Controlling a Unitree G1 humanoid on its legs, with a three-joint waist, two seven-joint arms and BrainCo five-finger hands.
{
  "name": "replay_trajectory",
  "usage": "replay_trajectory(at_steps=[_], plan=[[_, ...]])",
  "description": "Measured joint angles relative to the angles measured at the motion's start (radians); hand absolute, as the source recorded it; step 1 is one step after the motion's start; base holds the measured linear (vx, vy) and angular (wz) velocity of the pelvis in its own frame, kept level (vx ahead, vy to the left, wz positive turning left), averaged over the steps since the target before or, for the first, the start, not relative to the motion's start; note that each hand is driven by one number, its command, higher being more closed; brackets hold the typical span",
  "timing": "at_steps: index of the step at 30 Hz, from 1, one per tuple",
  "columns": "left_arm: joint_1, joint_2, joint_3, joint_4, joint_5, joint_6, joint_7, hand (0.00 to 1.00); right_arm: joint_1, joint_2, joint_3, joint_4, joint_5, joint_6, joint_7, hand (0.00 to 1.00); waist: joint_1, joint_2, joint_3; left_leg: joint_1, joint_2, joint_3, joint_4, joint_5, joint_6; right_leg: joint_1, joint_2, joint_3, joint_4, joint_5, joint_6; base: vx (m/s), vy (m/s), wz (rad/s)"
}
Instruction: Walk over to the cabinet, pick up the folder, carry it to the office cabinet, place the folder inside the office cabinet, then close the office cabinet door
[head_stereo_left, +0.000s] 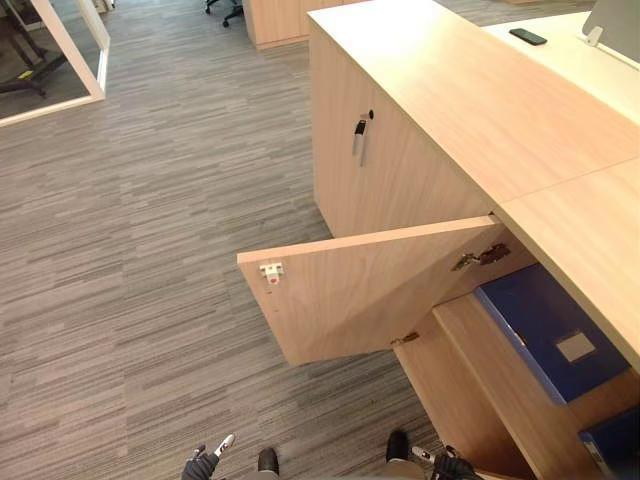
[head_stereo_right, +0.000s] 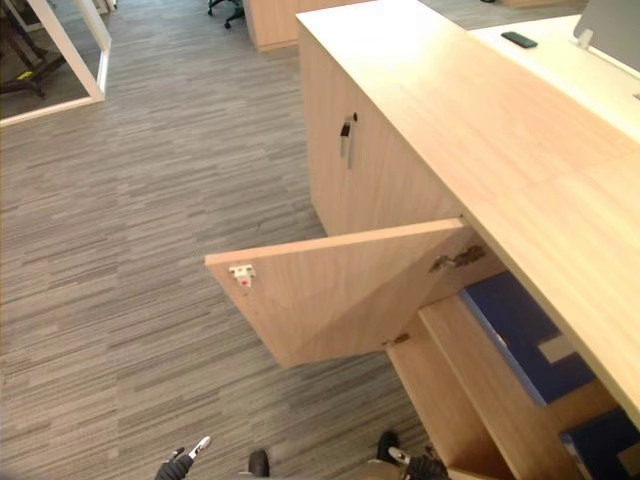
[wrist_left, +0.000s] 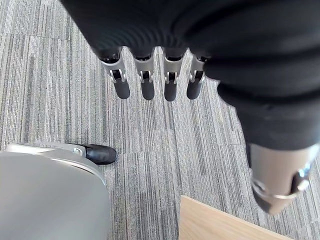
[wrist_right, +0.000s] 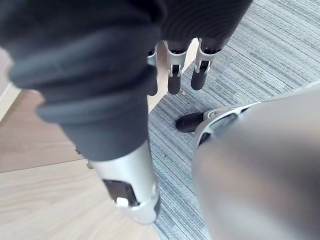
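Grey carpet surrounds the office cabinet. Its door stands open, and the blue folder lies on the shelf inside. The left hand and right hand hang empty, fingers straight.

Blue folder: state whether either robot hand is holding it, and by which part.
Neither. The left hand and right hand hang open and empty above the carpet; the blue folder lies inside the open cabinet.
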Motion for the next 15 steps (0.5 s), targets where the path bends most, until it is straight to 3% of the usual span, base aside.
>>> replay_trajectory(at_steps=[4,8,10,13,14,15], plan=[[-0.003,0.003,0.0,0.0,0.001,0.0,-0.003,0.0,0.001,0.002,0.008,0.0,-0.001,0.0,0.0,0.0,0.002,-0.008,0.005,0.004,0.01,0.003,0.027,-0.017,-0.012,0.018,0.009,-0.001,-0.009,0.0,-0.001,0.08,0.014,-0.03],[0.001,0.017,-0.022,0.002,0.016,0.003,-0.007,0.0,0.004,0.003,-0.01,-0.002,0.002,0.0,0.0,0.0,0.005,-0.014,0.017,-0.027,0.038,0.046,0.244,-0.155,-0.003,0.014,0.004,0.039,0.064,0.002,-0.002,0.03,0.082,-0.33],[-0.005,0.035,-0.062,0.009,0.038,0.003,-0.013,0.0,0.005,0.006,-0.01,-0.022,0.004,0.0,-0.001,0.0,0.006,-0.013,0.019,-0.034,0.043,0.09,0.285,-0.189,0.012,-0.031,-0.002,0.073,0.121,0.008,-0.004,-0.09,0.148,-0.74],[-0.019,0.068,-0.14,0.01,0.15,0.003,-0.026,0.0,0.014,0.022,-0.005,-0.097,0.024,-0.002,0.0,0.0,0.002,-0.005,0.042,-0.059,0.05,0.182,0.35,-0.226,0.055,-0.131,0.0,0.073,0.158,0.127,-0.052,-0.17,0.164,-0.98],[-0.016,0.06,-0.14,0.015,0.208,0.004,-0.032,0.0,0.013,0.019,-0.008,-0.118,0.036,-0.006,0.001,0.0,0.01,0.029,0.062,-0.057,0.081,0.231,0.351,-0.223,0.08,-0.137,0.02,0.047,0.136,0.198,-0.098,-0.19,0.161,-0.84],[-0.012,0.049,-0.13,0.016,0.231,0.003,-0.039,0.0,0.024,0.007,-0.011,-0.15,0.041,-0.013,0.001,0.0,0.003,0.043,0.072,-0.047,0.091,0.249,0.351,-0.221,0.087,-0.189,-0.028,-0.035,0.412,0.076,-0.192,-0.19,0.201,-0.66]])
